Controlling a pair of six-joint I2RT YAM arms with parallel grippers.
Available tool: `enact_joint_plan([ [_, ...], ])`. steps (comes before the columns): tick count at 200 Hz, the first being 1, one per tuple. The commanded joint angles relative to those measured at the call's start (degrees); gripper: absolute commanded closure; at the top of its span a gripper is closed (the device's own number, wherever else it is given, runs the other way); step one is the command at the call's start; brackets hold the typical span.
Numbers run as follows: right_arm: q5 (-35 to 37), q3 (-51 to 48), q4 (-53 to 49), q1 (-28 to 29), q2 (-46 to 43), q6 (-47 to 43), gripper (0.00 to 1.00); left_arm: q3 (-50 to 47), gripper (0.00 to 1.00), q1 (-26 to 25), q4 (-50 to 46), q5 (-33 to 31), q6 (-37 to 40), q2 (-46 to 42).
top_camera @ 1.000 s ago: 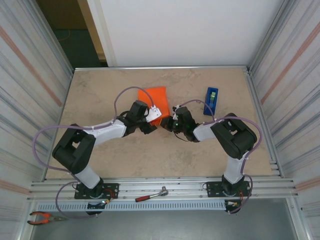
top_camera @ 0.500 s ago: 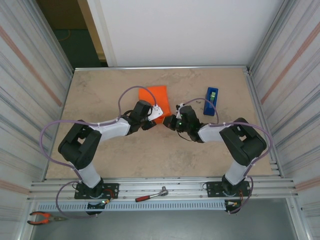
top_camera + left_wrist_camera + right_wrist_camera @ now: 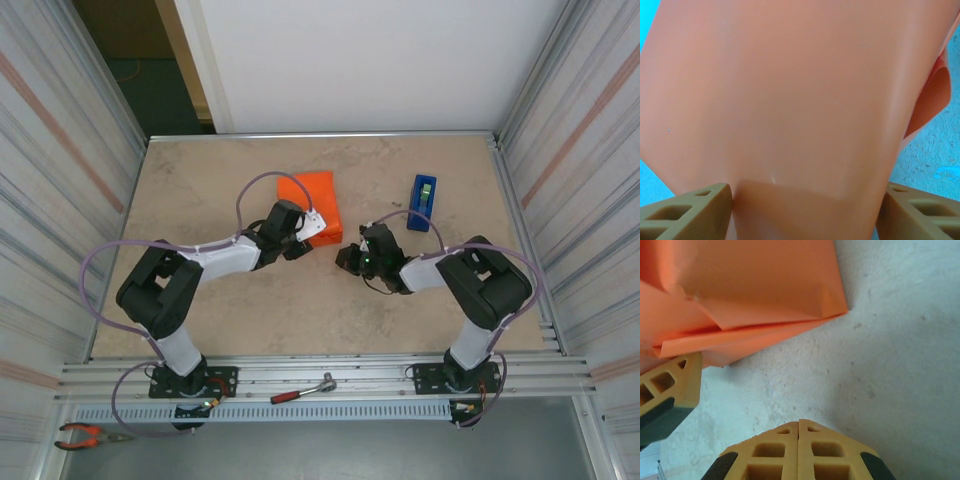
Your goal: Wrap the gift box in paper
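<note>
The orange paper [image 3: 315, 203] lies folded into a small parcel at mid-table, and the gift box is hidden inside it. My left gripper [image 3: 306, 231] holds the parcel's near end. In the left wrist view the paper [image 3: 790, 90] fills the frame and both tan fingers [image 3: 695, 207] press against the parcel's sides, so the left gripper [image 3: 807, 192] is part open around it. My right gripper [image 3: 347, 258] is shut and empty, low over bare tabletop just right of the parcel. Its wrist view shows its closed tips [image 3: 798, 426] and the paper's folded corner [image 3: 760, 285] beyond.
A blue tape dispenser [image 3: 423, 202] stands at the right of the parcel. A red-handled ratchet [image 3: 300, 390] lies on the front rail and pliers [image 3: 85, 435] at the bottom left. Metal walls close in both sides of the table [image 3: 200, 190].
My left gripper has closed in from wide open onto the parcel's near end. My right gripper, still shut, has drawn back from the parcel toward the near right.
</note>
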Motion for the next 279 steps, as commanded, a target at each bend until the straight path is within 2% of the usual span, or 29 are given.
enact_joint_plan([
  [1, -0.3, 4.4, 0.7, 0.5, 2.4, 0.1, 1.0, -0.2, 0.28, -0.1, -3.4, 1.0, -1.5, -0.8],
  [42, -1.4, 9.9, -1.1, 0.2, 5.1, 0.1, 1.0, -0.1, 0.28, -0.1, -3.6, 0.9, -1.4, -0.6],
  [76, -1.1, 7.6, -3.8, -0.7, -0.6, -0.7, 1.0, -0.1, 0.28, -0.1, -3.6, 0.9, -1.3, -0.6],
  [97, 0.0, 5.3, -8.5, -2.1, -7.4, -2.3, 0.89, -0.1, 0.28, -0.2, -3.6, 0.8, -1.3, -0.6],
  [116, 3.3, 6.0, -19.5, -4.0, -13.9, -6.0, 0.72, -0.1, 0.28, -0.2, -3.6, 0.8, -1.2, -0.5],
  [134, 8.6, 8.5, -31.1, -6.9, -19.4, -10.8, 0.63, 0.0, 0.28, -0.2, -3.6, 0.8, -1.1, -0.4],
  [149, 12.4, 10.3, -38.0, -11.1, -23.5, -13.3, 0.59, 0.0, 0.28, -0.3, -3.7, 0.7, -1.1, -0.4],
  [163, 13.1, 11.0, -40.1, -15.7, -26.9, -14.6, 0.57, 0.1, 0.28, -0.3, -3.7, 0.8, -1.1, -0.2],
  [189, 13.5, 11.2, -40.2, -25.9, -31.1, -14.6, 0.41, 0.4, 0.28, -0.3, -3.9, 0.6, -1.0, 0.1],
  [199, 10.6, 11.6, -40.4, -30.3, -31.6, -14.0, 0.37, 0.6, 0.28, -0.3, -4.0, 0.6, -1.0, 0.2],
  [230, -8.4, 14.3, -38.2, -43.3, -25.7, -14.3, 0.36, 0.6, 0.29, -0.4, -4.0, 0.6, -1.0, 0.3],
  [249, -14.9, 16.0, -36.6, -46.3, -20.5, -14.2, 0.37, 0.5, 0.29, -0.4, -4.0, 0.6, -0.9, 0.1],
  [279, -20.0, 18.3, -34.0, -47.7, -14.6, -14.5, 0.42, 0.3, 0.29, -0.6, -4.1, 0.3, -0.9, 0.1],
])
